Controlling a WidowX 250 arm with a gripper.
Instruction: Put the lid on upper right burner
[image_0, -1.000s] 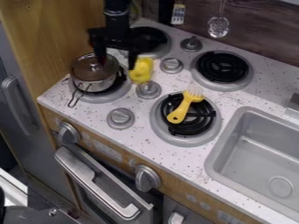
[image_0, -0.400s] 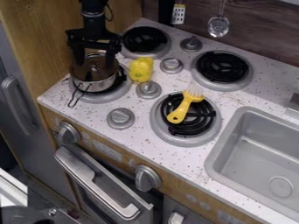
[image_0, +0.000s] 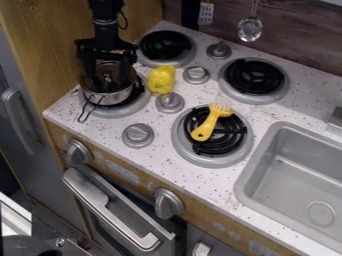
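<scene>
Over the lid (image_0: 107, 85), the tool (image_0: 107, 76) hangs pointing down, fingers wide apart.

No readable lettering or numbers stand on anything here.

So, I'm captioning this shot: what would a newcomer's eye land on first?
Probably the bright yellow brush lying on the front right burner. Close behind, the yellow pepper beside the pot at left. Then the black arm over that pot, its jaws apart around the knob of the lid.
</scene>
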